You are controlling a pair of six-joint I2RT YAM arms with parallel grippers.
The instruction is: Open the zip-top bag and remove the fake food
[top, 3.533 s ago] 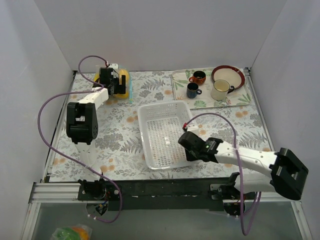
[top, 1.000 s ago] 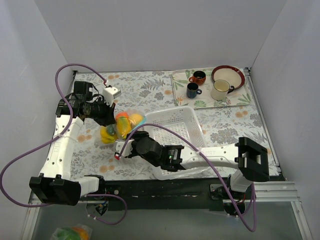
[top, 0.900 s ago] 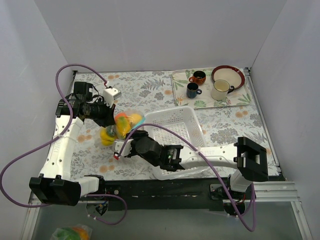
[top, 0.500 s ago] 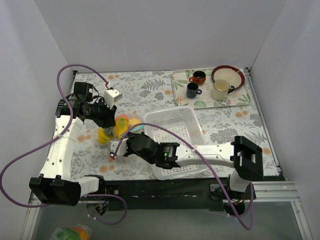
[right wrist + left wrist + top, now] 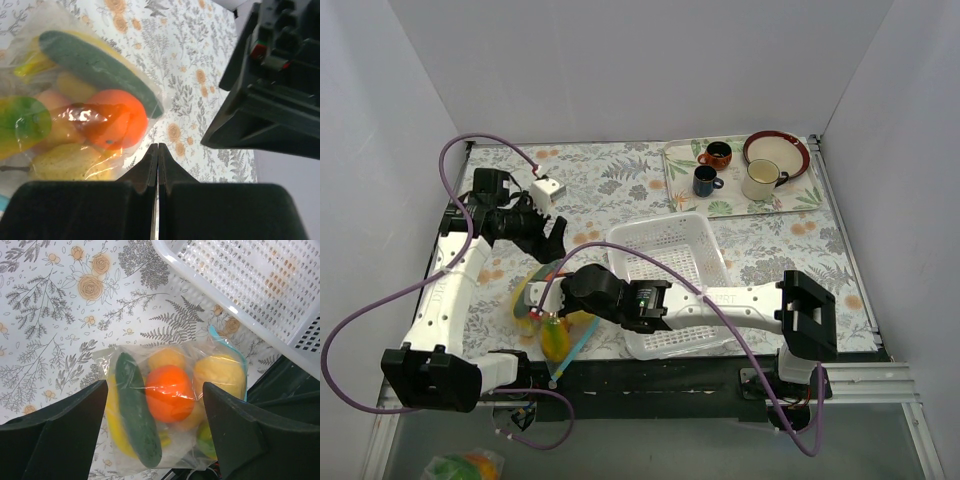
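The zip-top bag (image 5: pixel 542 320) sits just left of the white perforated basket's (image 5: pixel 660 222) near-left corner, over the floral surface (image 5: pixel 620 175). Its pale blue zip strip (image 5: pixel 229 344) is on the side facing the basket. The fake food (image 5: pixel 115 117) is inside it: a dark green cucumber (image 5: pixel 137 415), an orange (image 5: pixel 169 392), a banana (image 5: pixel 112 420) and yellow fruits (image 5: pixel 220 374). The right hand (image 5: pixel 155 146), fingers pressed flat together, is empty above the bag. The left hand (image 5: pixel 154 389) hangs spread wide and empty, left of the basket, beyond the bag.
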